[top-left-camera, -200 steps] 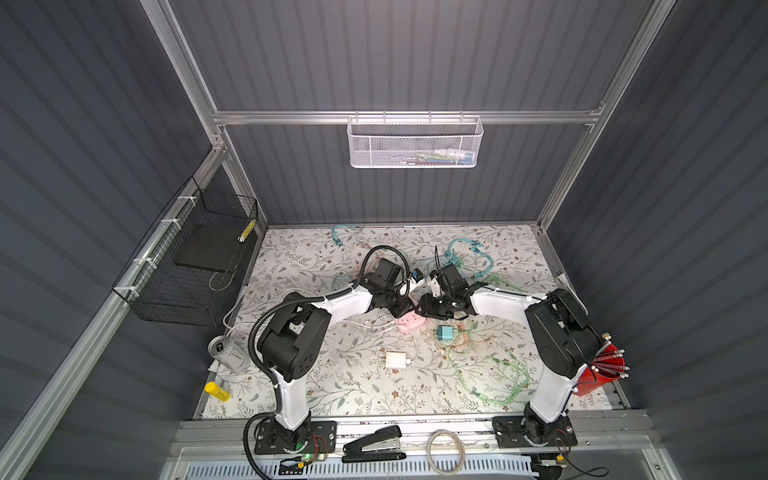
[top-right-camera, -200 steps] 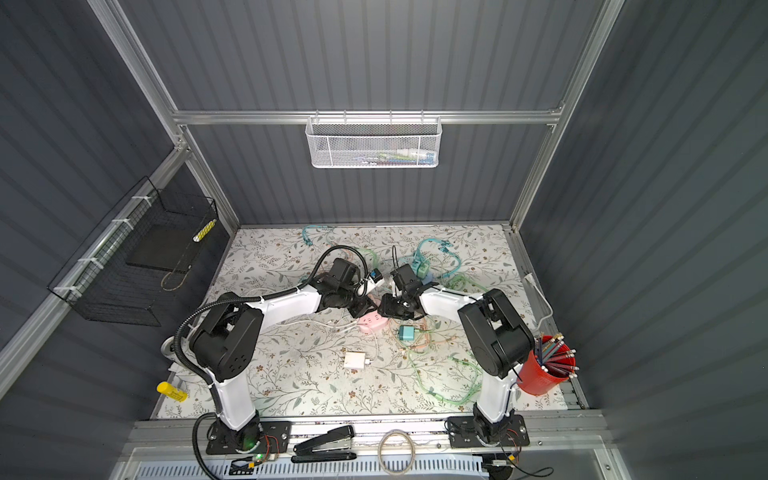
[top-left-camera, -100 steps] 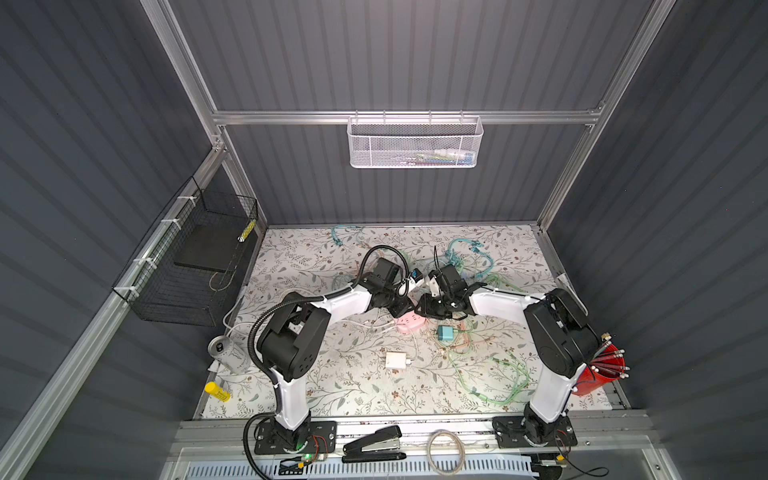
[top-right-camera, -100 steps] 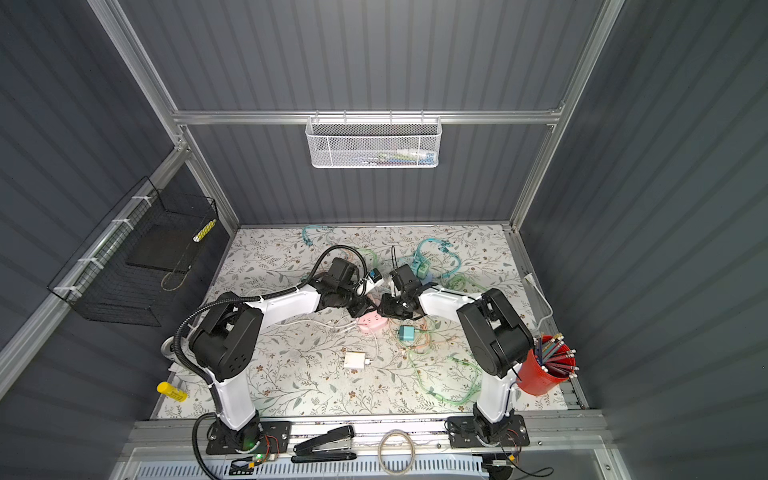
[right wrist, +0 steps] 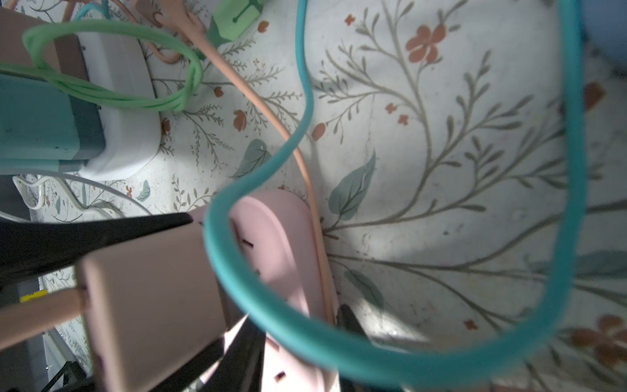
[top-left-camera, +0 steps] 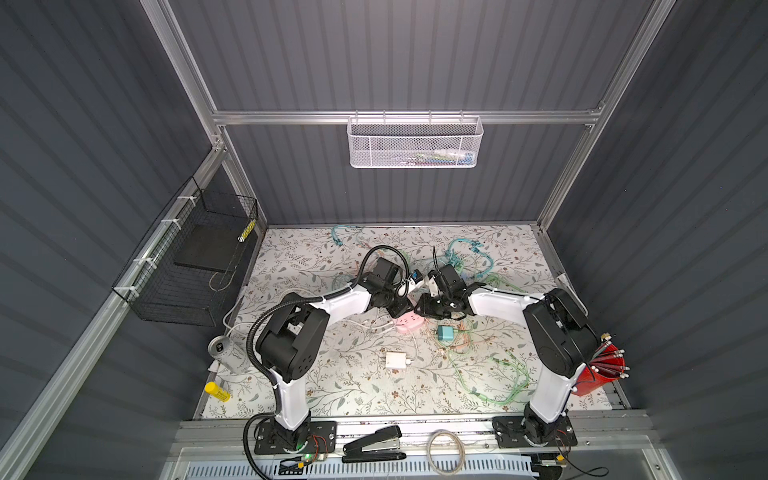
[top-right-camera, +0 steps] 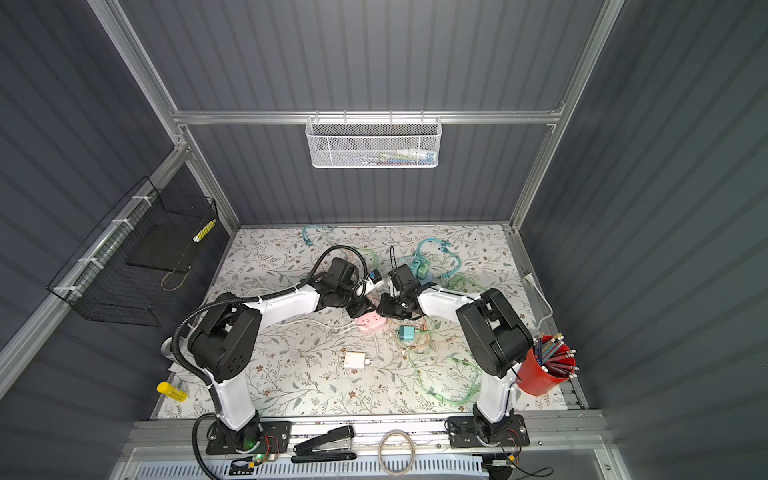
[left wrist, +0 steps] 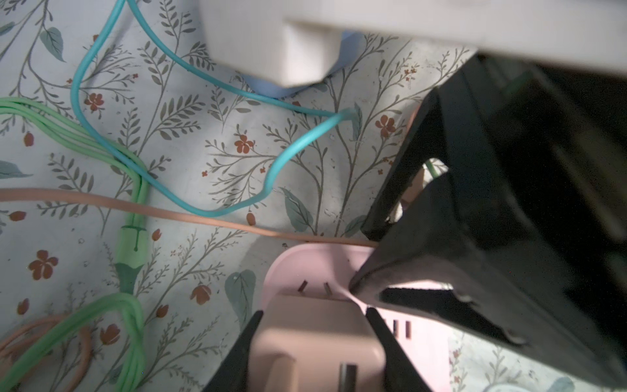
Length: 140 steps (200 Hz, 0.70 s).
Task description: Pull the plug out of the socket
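The pink socket [top-left-camera: 406,325] lies on the counter [top-left-camera: 332,374], with both arms meeting over it. The pink plug [left wrist: 315,336] stands on its top face, prongs hidden. The left gripper [left wrist: 314,312] has its jaws drawn in flat against the plug's two sides, holding it. The right gripper [left wrist: 361,261] sets one finger on the socket's top just beside the plug and the other at the socket's edge; whether those jaws pinch the socket I cannot tell

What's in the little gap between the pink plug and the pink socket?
Nothing that I can make out; no prongs show between the pink plug and the pink socket. The left wrist view shows this.
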### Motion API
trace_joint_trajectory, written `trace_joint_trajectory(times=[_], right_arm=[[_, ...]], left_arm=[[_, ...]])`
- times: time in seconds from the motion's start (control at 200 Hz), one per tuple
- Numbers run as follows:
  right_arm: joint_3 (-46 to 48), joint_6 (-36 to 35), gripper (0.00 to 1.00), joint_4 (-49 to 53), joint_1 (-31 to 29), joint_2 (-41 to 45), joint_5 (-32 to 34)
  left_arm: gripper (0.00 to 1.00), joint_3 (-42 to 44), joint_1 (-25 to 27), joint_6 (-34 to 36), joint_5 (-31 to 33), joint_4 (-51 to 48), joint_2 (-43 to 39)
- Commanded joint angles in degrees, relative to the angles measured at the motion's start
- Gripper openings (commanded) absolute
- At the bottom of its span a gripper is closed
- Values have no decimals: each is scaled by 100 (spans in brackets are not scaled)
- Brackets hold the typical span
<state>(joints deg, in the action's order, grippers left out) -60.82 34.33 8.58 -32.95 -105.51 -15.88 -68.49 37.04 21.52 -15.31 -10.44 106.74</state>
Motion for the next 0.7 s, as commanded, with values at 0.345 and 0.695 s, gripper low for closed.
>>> trace_joint_trajectory(times=[0.345, 0.695], right_arm=[[272, -4, 35, 872, -93, -513, 652], [500, 113, 35, 568, -95, -349, 590]], left_arm=[[12, -143, 304, -31, -587, 204, -435], [12, -182, 291, 3, -458, -17, -378]])
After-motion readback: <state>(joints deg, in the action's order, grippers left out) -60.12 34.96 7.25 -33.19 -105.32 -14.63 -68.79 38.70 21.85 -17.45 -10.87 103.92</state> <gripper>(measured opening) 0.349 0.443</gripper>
